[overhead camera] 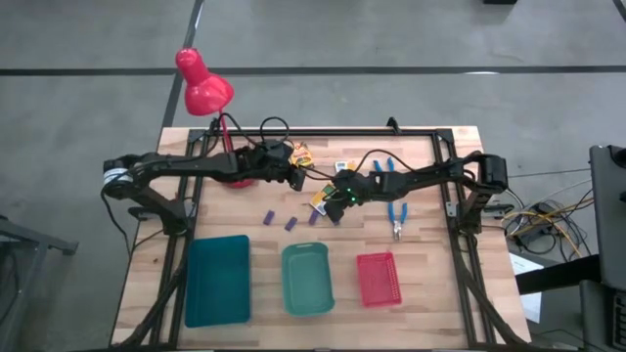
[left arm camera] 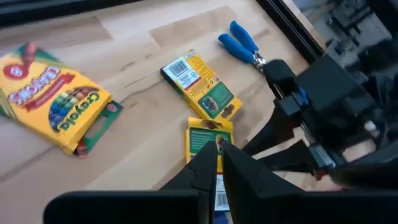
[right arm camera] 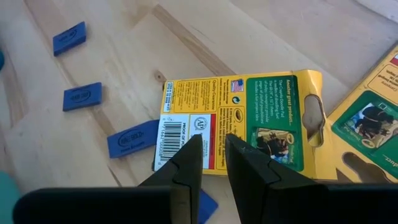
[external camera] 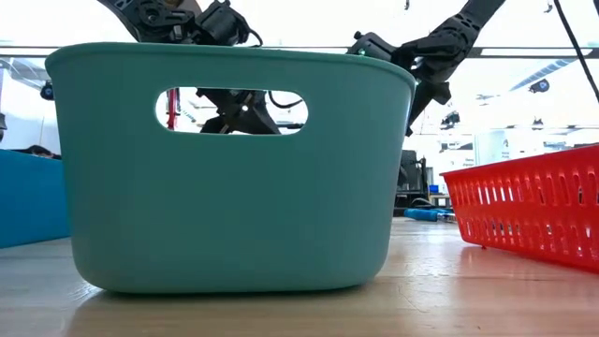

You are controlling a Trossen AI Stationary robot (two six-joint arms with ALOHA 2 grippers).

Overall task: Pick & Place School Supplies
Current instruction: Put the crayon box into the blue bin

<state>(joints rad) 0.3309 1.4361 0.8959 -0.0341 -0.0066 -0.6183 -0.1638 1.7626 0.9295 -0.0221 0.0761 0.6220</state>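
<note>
Jaws first: your left gripper (left arm camera: 216,167) is squeezed tight on nothing. Your right gripper (right arm camera: 212,149) sits just above a yellow crayon box (right arm camera: 249,118) in the middle of the table (overhead camera: 430,284); you cannot tell if it grips it.

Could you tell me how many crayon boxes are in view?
3: one crayon box lies apart, a second box near the blue-handled tool, a third box at the right gripper. None seems hidden.
</note>
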